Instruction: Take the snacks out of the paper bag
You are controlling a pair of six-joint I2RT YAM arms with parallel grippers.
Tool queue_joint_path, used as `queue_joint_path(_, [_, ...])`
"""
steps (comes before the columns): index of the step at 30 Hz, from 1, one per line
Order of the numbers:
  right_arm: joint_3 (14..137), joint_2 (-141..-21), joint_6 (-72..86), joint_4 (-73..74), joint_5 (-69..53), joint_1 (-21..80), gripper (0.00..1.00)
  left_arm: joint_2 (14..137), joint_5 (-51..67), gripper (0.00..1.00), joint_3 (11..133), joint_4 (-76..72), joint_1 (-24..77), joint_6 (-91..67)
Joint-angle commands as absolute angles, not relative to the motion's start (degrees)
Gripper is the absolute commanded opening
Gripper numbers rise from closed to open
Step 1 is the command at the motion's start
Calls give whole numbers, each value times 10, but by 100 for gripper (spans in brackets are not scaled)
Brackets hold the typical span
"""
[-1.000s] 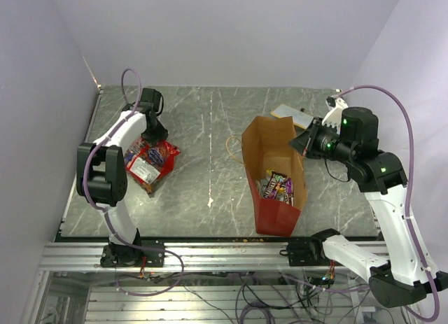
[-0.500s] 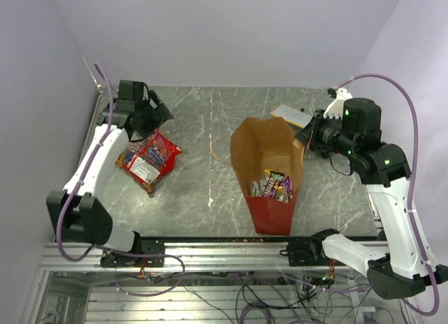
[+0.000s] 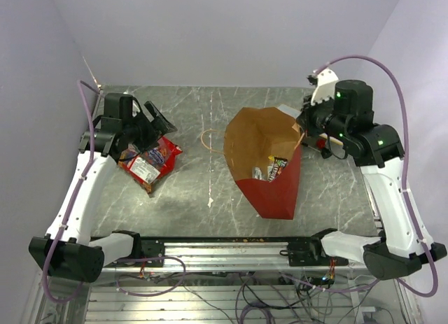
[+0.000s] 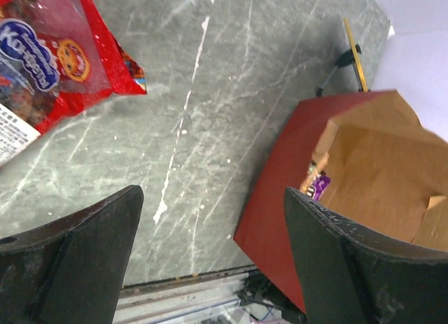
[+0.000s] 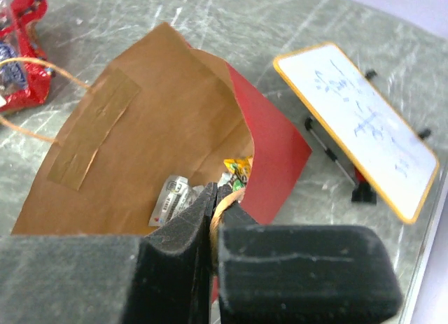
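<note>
At the table's (image 3: 210, 191) near edge runs a metal rail (image 3: 210, 250) with both arm bases bolted to it. Just past it, right of centre, stands the paper bag (image 3: 255, 138), its red side panel (image 3: 276, 194) facing the near edge and its mouth gaping upward. Several snacks (image 3: 273, 168) lie at its bottom: a silver packet (image 5: 171, 198), a yellow wrapper (image 5: 238, 168) and a purple wrapper (image 4: 318, 185). From the left wrist the bag's red wall hides most of them.

On the left side, well apart from the bag, 1 red chip bag (image 3: 150, 159) lies flat on the table. The left gripper (image 4: 210, 198) hangs just beyond it, jaws wide apart with nothing between them.

At the bag's far right rim the right gripper (image 5: 217, 198) is pinched together on a thin tan loop handle (image 5: 215, 222) of the bag. Its own fingers block the lower part of that wrist view. The other handle (image 3: 210, 138) sticks out in the air from the bag's left rim. Behind the bag lies a white board (image 5: 357, 121) with a tan edge, mostly hidden by the bag and the right gripper from above.
</note>
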State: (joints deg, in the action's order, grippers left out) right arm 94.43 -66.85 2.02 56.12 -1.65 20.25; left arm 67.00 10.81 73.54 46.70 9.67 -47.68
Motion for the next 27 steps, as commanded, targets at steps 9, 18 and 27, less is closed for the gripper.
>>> queue_joint_path(9, [998, -726, -193, 523, -15, 392, 0, 641, 205, 94, 710, 460, 136, -497])
queue_joint_path(18, [1003, -771, -60, 512, -21, 396, 0, 645, 283, 95, 661, 439, 192, -479])
queue_joint_path(27, [976, -749, 34, 466, 106, 395, 0, 591, 260, 96, 637, 452, 248, -528])
